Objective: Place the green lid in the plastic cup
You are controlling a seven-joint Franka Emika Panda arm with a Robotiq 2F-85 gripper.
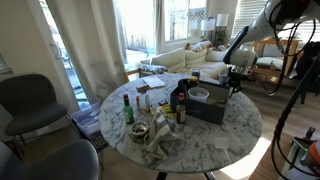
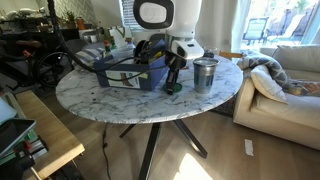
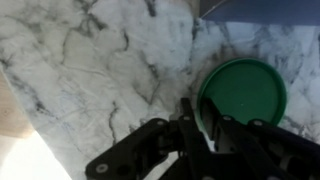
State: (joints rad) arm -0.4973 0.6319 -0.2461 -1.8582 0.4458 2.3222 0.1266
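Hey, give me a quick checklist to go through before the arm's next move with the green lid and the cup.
1. The green lid lies flat on the marble table: ok.
2. The gripper is down at the lid's rim in the wrist view: ok.
3. Jaws clamped on the rim: cannot tell, as the fingers hide the contact.
4. The cup stands upright near the lid in an exterior view: ok.
5. Cup mouth free of contents: cannot tell, since no view looks into it.
6. Room to lift beside the blue box: cannot tell, because it sits close to the arm.
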